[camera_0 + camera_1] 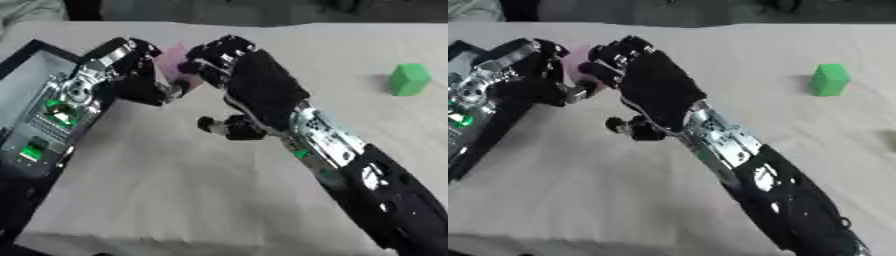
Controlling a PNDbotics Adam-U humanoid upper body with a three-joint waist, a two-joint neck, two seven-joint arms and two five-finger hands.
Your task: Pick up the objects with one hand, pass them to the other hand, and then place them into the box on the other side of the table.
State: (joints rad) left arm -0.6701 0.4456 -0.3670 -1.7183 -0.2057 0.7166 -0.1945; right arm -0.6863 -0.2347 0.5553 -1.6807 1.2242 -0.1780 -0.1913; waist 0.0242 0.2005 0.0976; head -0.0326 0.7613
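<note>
- The small pink block-like object (178, 61) is mostly hidden: only a pale pink patch shows between the two black robot hands, so its full shape cannot be made out.
- The pink object sits above the beige cloth-covered table (175, 190), raised between the hands, left of the green block and nearer the table's far edge.
- The right hand (254, 80) reaches in from the lower right of the pink object; its fingers are curled at the object's right side; whether they pinch it cannot be told, as any contact is covered by the fingers.
- The left hand (131, 70) comes in just left of the pink object, fingers bent toward it; they grip the object.
- The right hand's thumb (223, 126) juts out below the pink object, apart from it.
- The black-rimmed box (24, 60) lies left of the pink object and is cut off by the picture's left edge; the left arm covers much of its inside.
- The small green plastic cube (409, 79) rests on the table well to the right of the pink object, touched by neither hand.
- A dim greenish shape (890, 139) shows at the right edge, below the green cube, too cut off to identify.
</note>
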